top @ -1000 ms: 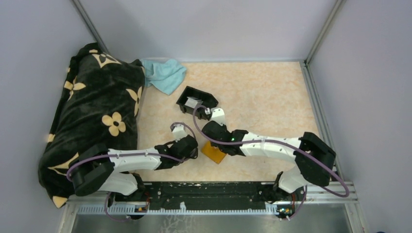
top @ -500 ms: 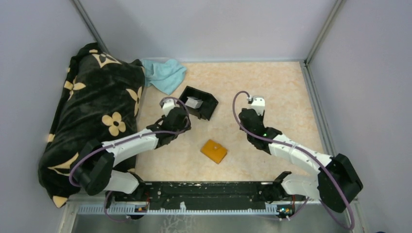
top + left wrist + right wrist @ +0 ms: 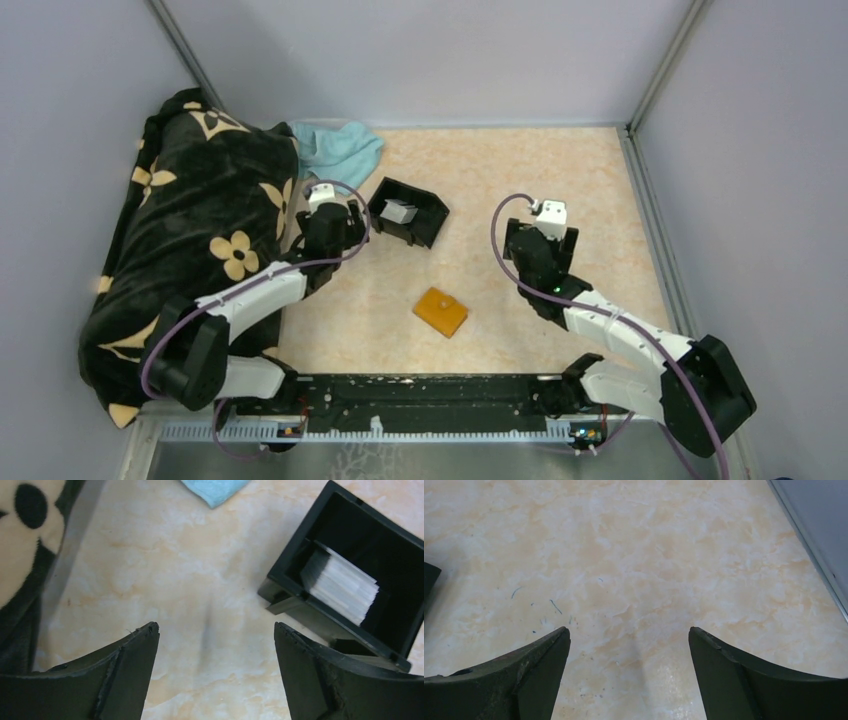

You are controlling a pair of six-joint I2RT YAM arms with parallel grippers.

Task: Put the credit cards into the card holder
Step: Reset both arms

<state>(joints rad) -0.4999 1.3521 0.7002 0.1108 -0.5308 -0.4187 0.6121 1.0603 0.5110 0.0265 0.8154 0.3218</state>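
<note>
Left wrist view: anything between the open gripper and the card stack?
Only the black tray wall: the credit cards stand inside it, to the right of the left gripper. The tray is open on top and nothing covers them.

Both arms drew back from the wallet [image 3: 441,312]: left tool [image 3: 215,630] swung left of the tray [image 3: 430,215]; right tool [image 3: 629,632] retreated rightward.

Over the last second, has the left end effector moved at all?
Yes. The left end effector left its spot beside the wallet and swung away from the bases and leftward. It is now open just left of the tray, by the blanket.
</note>
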